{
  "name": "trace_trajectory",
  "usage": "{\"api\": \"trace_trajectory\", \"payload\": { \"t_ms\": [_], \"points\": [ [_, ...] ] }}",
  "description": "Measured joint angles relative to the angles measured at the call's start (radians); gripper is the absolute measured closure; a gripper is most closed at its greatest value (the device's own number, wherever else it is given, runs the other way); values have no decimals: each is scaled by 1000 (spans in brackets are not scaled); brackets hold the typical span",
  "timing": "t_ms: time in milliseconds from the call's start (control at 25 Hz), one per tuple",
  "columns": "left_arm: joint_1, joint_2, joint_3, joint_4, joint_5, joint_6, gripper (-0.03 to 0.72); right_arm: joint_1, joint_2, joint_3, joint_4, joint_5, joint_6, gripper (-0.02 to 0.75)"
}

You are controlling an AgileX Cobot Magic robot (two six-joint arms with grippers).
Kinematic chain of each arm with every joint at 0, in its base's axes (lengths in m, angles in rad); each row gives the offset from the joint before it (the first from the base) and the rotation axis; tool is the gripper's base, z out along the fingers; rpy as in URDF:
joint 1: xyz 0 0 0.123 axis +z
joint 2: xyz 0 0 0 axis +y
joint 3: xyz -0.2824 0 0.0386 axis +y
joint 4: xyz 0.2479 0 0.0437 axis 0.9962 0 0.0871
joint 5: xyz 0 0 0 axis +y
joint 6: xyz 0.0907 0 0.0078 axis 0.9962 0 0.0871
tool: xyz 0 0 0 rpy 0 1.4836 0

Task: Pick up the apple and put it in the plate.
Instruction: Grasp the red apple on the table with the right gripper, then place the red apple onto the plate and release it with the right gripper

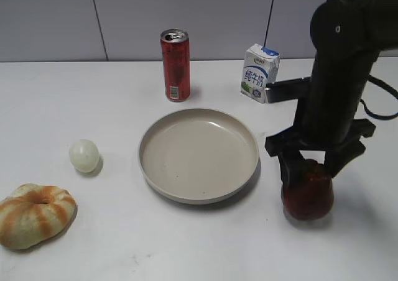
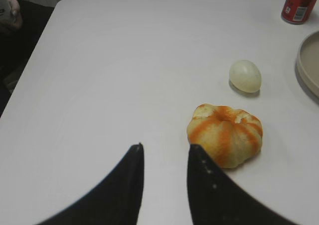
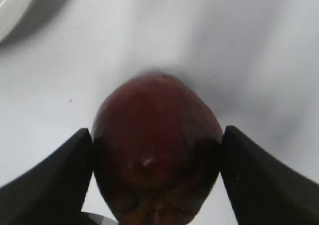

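Note:
The dark red apple (image 1: 307,194) stands on the white table to the right of the beige plate (image 1: 199,154). My right gripper (image 1: 308,167) comes down over it, with one finger on each side of the apple (image 3: 157,145), and both fingers touch its flanks. The apple still seems to rest on the table. A sliver of the plate's rim (image 3: 12,11) shows at the top left of the right wrist view. My left gripper (image 2: 164,153) is open and empty above the table, just left of the bread ring; it is out of the exterior view.
A red can (image 1: 175,64) and a milk carton (image 1: 259,73) stand behind the plate. A pale round ball (image 1: 84,155) and an orange-striped bread ring (image 1: 36,214) lie at the left; both show in the left wrist view (image 2: 245,76) (image 2: 226,134).

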Motion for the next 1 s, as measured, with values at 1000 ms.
{"api": "trace_trajectory", "payload": {
  "t_ms": [1000],
  "points": [
    [0,0,0,0,0,0,452,201,391,-749,-24,179,-27,174]
  ]
}}
